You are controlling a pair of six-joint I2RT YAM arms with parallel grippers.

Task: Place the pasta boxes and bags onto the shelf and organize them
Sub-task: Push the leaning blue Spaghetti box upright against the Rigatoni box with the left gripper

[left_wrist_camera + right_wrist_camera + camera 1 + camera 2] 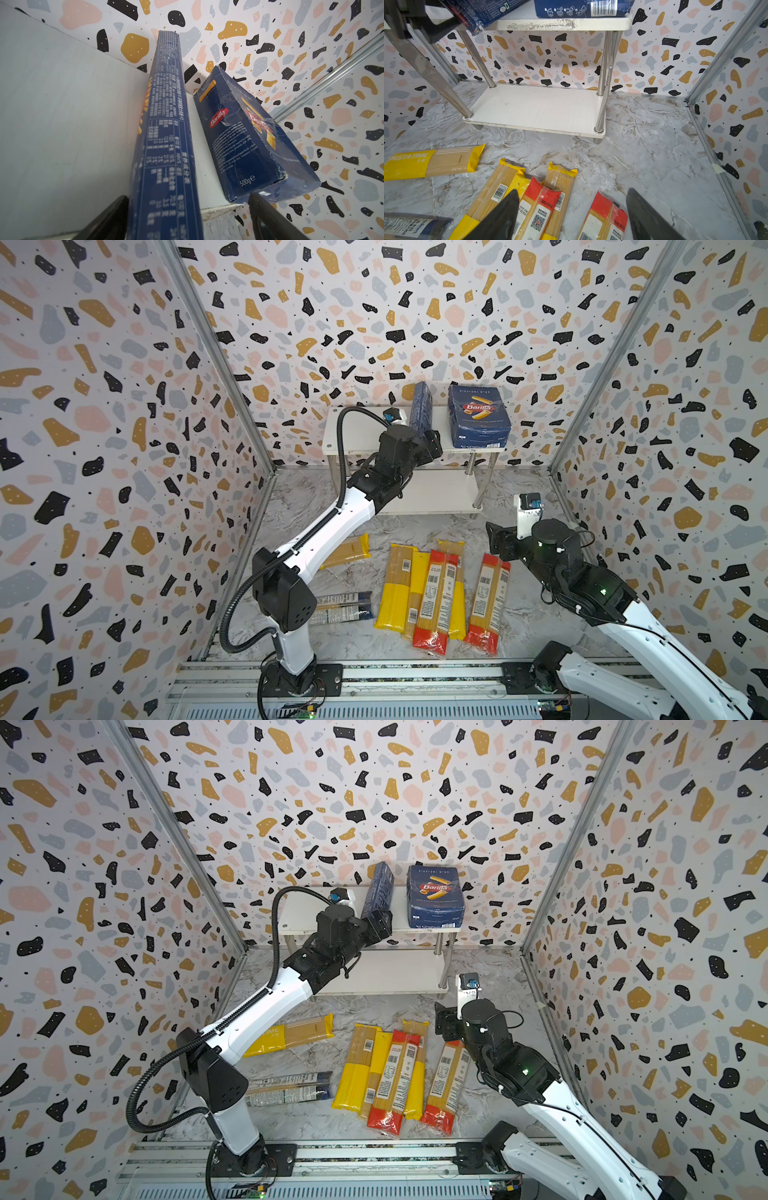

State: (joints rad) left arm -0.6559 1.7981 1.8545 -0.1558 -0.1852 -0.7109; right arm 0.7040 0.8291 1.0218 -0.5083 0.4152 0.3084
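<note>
The left gripper is wide open and holds nothing. I think it should move slowly and straight, not sideways, because the long box stands on its thin side and could tip. The box sits between the jaws on the shelf's top board. Its near end pokes over the front edge.

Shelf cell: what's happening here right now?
Left claw is open around the near end of the narrow Barilla box, which sits on edge on the shelf's top board beside the wide Barilla box. Right claw hovers open and empty above the spaghetti bags, all on the floor. Lower board is bare.
</note>
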